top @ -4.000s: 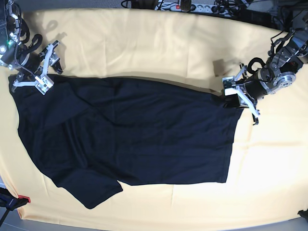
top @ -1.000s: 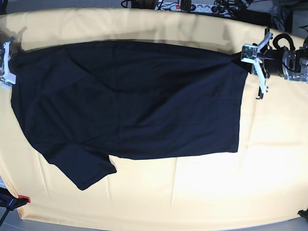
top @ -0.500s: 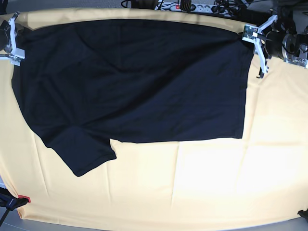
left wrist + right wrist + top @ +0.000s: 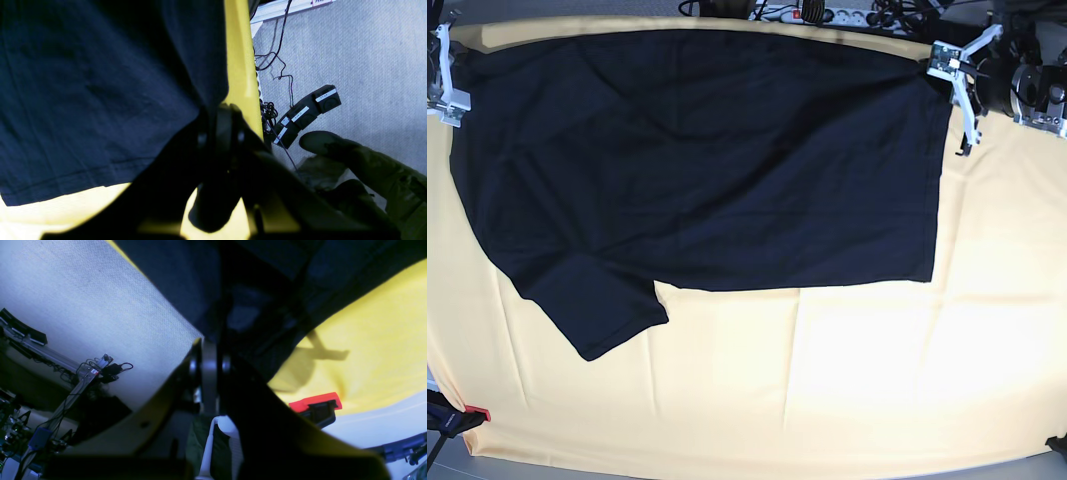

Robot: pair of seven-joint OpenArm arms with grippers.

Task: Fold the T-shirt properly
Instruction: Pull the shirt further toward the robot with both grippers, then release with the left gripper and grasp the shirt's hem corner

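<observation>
The black T-shirt (image 4: 697, 160) lies spread over the far half of the table, its hem side to the right and one sleeve (image 4: 597, 320) sticking out at the lower left. My left gripper (image 4: 942, 62) sits at the shirt's far right corner, shut on the fabric. In the left wrist view the left gripper (image 4: 217, 115) pinches the T-shirt (image 4: 100, 83) at its edge. My right gripper (image 4: 445, 85) holds the far left corner. The right wrist view shows the right gripper (image 4: 210, 353) shut on the T-shirt (image 4: 186, 276).
A pale yellow cloth (image 4: 827, 380) covers the table. A power strip and cables (image 4: 817, 12) run behind the far edge. A red clamp (image 4: 477, 413) grips the front left corner. Beyond the table edge, black foot pedals (image 4: 308, 115) and a person's dark shoe (image 4: 333, 146) are on the floor.
Both grippers have drawn the shirt's far edge further toward the back of the table. The whole shirt has slid that way and lies flatter and more stretched.
</observation>
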